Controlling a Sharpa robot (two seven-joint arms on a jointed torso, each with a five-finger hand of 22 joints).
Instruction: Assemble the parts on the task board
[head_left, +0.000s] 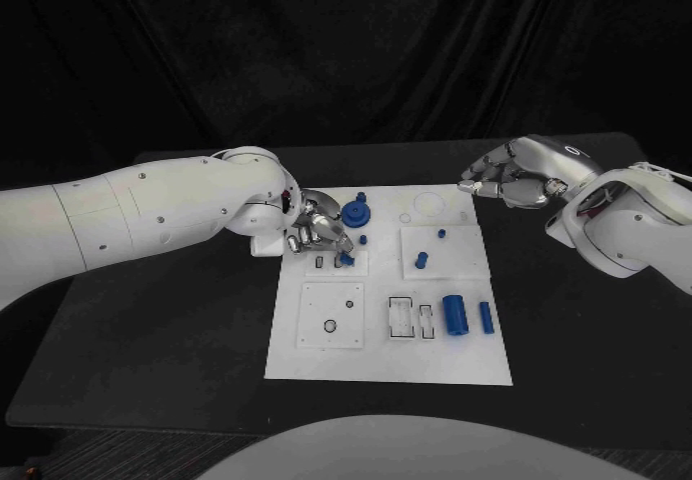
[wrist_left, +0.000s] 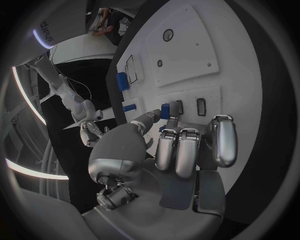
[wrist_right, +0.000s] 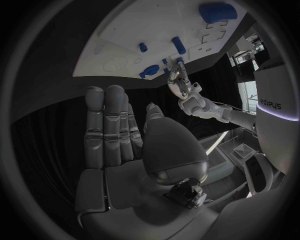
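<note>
Parts are noted on the flat white board (head_left: 433, 365), a small blue peg (head_left: 346, 259) being pinched by the left hand (head_left: 320, 232) over a slot at the board's upper left (presumably for insertion), while the right hand (head_left: 508, 178), fingers loosely apart, holds nothing beyond the far right corner.

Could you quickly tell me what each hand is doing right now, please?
Left hand: pinching a small blue part over the task board.
Right hand: holds nothing, fingers extended.
</note>
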